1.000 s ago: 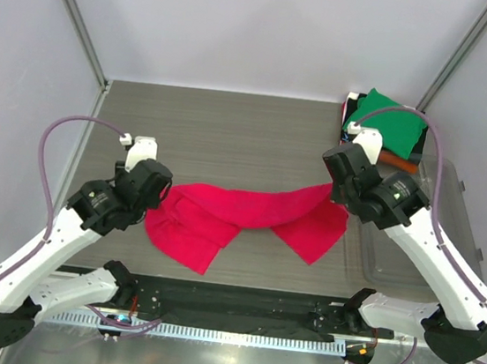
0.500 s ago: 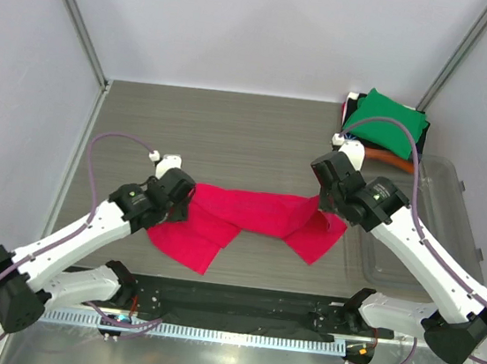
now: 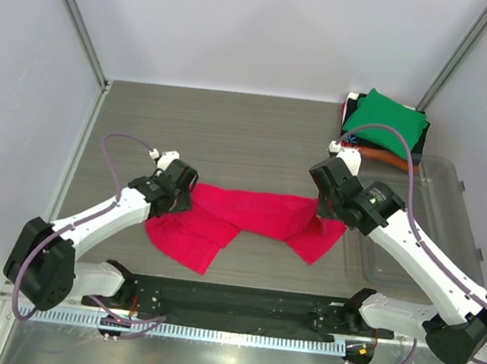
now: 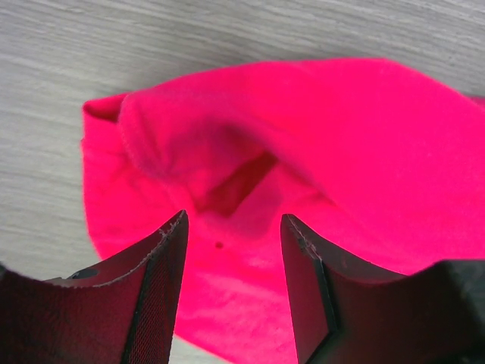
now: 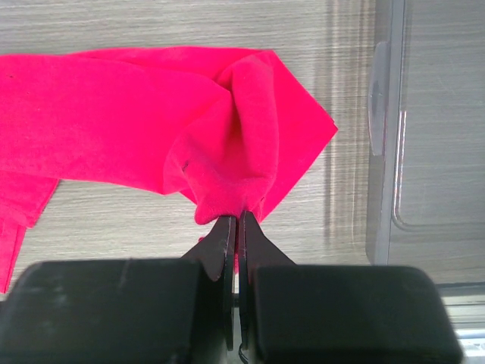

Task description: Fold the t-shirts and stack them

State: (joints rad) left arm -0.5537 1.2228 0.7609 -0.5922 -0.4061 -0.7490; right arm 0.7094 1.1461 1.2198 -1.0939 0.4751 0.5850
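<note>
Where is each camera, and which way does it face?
Top external: above, behind; looks down on both white arms and the grey wooden table.
Left wrist: on left arm, facing down between its open jaws onto the crimson cloth t-shirt.
Right wrist: on right arm, facing down past shut jaws pinching it.
Shared: that shirt.

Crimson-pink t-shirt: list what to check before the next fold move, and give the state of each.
1. Right gripper shut on the crimson-pink t-shirt's edge: ok.
2. Left gripper gripping the shirt: not ok; jaws open above the cloth, nothing pinched.
3. Left fingertips touching the cloth: cannot tell.
4. Shirt spread flat: not ok; bunched into a twisted band across the table.
5. Shirt apart from the clear plastic bin: ok.
6. Folded green t-shirt tidy in the far right corner: ok.
</note>
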